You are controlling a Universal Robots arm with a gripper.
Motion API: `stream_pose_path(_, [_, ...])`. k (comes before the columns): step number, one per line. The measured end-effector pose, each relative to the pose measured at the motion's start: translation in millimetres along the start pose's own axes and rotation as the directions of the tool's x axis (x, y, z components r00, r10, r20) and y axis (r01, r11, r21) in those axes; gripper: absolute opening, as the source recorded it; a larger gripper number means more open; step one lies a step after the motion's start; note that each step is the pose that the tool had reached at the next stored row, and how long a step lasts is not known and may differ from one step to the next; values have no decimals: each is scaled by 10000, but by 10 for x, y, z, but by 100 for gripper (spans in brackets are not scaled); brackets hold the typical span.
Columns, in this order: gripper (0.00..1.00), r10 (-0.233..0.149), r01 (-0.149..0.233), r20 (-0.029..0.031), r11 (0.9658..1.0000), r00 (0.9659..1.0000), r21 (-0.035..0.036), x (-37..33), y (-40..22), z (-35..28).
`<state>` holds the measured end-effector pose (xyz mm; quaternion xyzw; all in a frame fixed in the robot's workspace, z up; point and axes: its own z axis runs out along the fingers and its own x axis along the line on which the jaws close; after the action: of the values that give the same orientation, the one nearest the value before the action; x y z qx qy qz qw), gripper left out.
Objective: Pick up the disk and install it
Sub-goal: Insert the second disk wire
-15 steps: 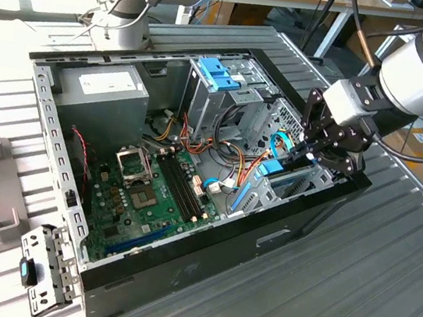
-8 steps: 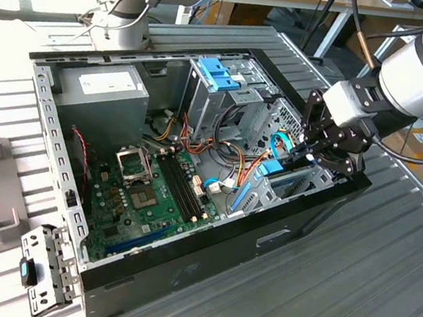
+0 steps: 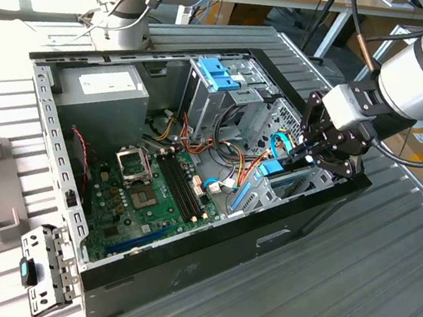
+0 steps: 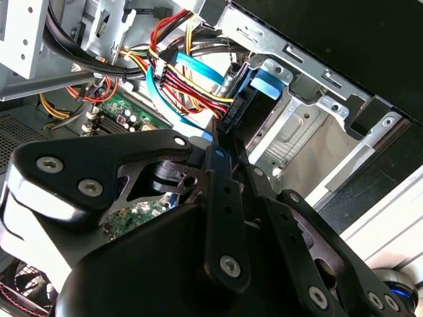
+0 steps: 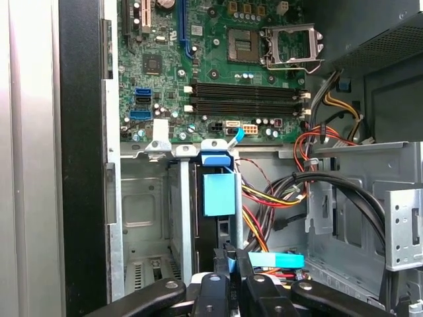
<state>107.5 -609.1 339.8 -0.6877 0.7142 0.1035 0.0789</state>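
Note:
The disk [image 5: 215,228] stands on edge in a slot of the metal drive bay [image 5: 142,211], a dark slab with a blue plastic bracket [image 5: 219,191] on it. In the exterior view the disk [image 3: 293,179] sits at the case's right end, under my gripper [image 3: 308,151]. My gripper [image 5: 232,259] hangs right over the disk's near edge, its black fingers [image 5: 222,261] almost together with a sliver of blue between them. I cannot tell whether they pinch anything. In the second wrist view the gripper [image 4: 221,142] points at the blue tab [image 4: 268,79] in the bay.
The open case [image 3: 178,280] lies on a ribbed table. Red, yellow and black cables [image 5: 277,195] and a light-blue flat cable [image 5: 281,260] cross beside the bay. The motherboard [image 3: 152,189], a grey power supply [image 3: 103,88] and a blue-fronted upper cage [image 3: 219,77] fill the rest.

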Motion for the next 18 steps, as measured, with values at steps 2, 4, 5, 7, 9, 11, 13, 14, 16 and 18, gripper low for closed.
stream_pose_path(2, [16, 0, 0, 0, 10000, 10000, 0, 1, 0, 0])
stream_pose_path(4, [16, 0, 0, -2, 10000, 10000, 0, 1, 0, 0])
stream_pose_path(5, [18, 0, 0, -2, 10000, 10000, -1, 1, 0, 1])
stream_pose_path(7, [29, 0, 0, 0, 10000, 10000, 0, 1, 0, 2])
stream_pose_path(9, [36, 0, 0, 0, 10000, 10000, 0, 1, 0, 1])
stream_pose_path(11, [36, 0, 0, 0, 10000, 10000, 0, 1, 0, 2])
stream_pose_path(13, [36, 0, 0, 1, 10000, 10000, 0, -1, 0, -5])
stream_pose_path(14, [36, 0, 0, -1, 10000, 10000, 0, -6, 1, -23])
stream_pose_path(16, [36, 0, 0, 0, 10000, 10000, 0, -20, 3, -78])
stream_pose_path(18, [36, 0, 0, 1, 10000, 10000, 0, -35, 5, -135])
